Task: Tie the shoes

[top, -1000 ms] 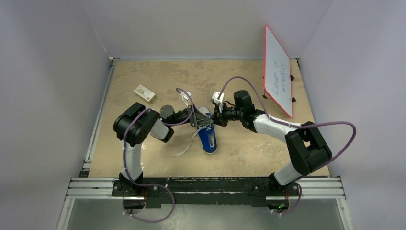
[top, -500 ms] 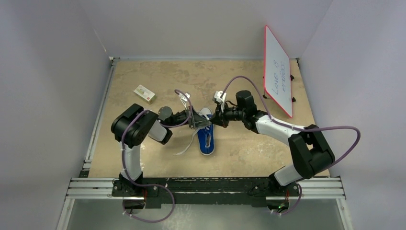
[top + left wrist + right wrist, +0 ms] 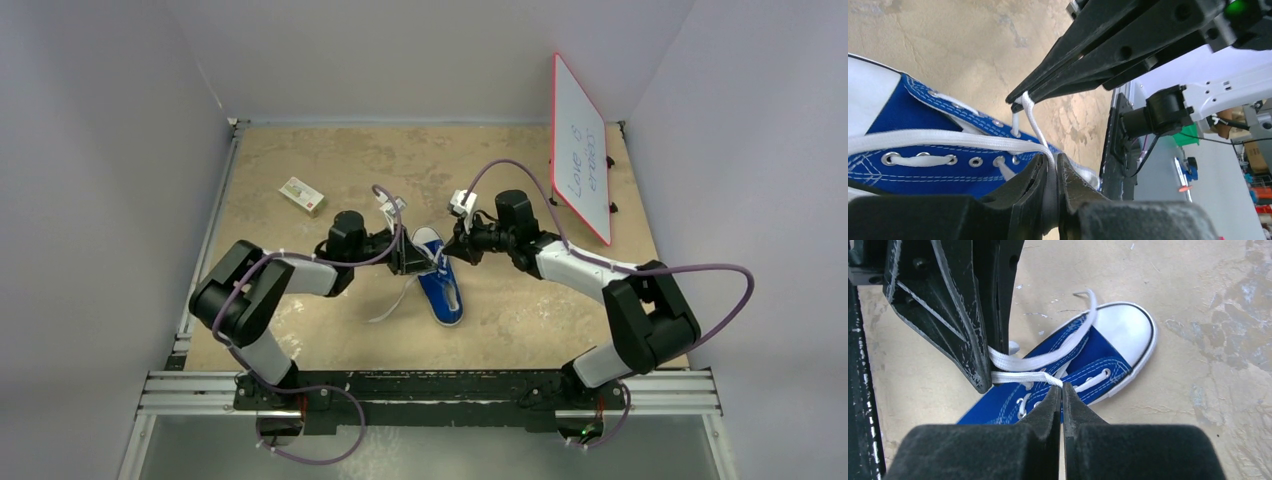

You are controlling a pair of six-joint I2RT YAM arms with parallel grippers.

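Just above the blue sneaker [image 3: 440,285] lying on the tabletop [image 3: 530,310], the left end effector [image 3: 1050,167] and right end effector [image 3: 1062,392] both clamp the same white lace [image 3: 1035,125] — stretched short between them, probably to shape a loop.

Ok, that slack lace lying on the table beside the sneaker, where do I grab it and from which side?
Take the slack lace tail mid-length, where it lies flat on the table, clear of the sneaker. Come straight down from above, jaws across its line. Nearer the eyelets, the left end effector and right end effector are shut on lace.
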